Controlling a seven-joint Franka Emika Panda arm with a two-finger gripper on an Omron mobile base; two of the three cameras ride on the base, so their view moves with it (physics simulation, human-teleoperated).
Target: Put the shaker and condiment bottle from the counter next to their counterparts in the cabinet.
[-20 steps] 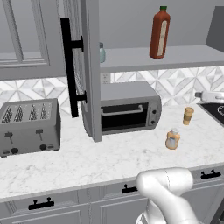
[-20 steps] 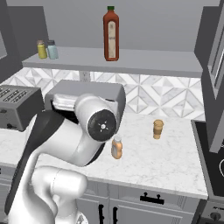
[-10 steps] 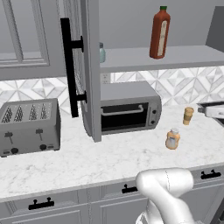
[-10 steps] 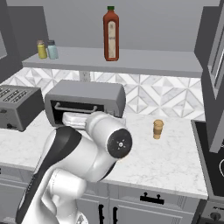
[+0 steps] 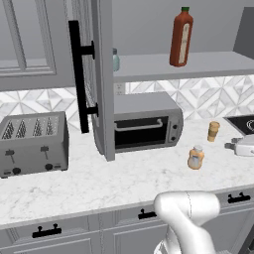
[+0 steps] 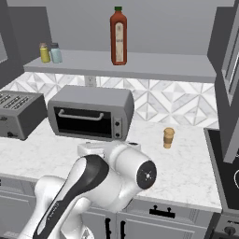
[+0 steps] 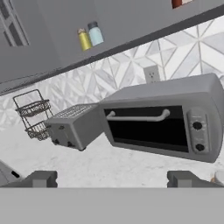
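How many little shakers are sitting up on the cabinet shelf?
2: a yellow shaker and a pale teal shaker stand side by side at the left end of the shelf, far from the tall red bottle. The open cabinet door could hide more.

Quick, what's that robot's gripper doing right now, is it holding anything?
Gripper: open and empty, its fingertips spread wide, facing the toaster oven.

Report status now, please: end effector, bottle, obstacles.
End effector open, holding nothing. Condiment bottle upright on counter, untouched. Cabinet door open; toaster oven below shelf.
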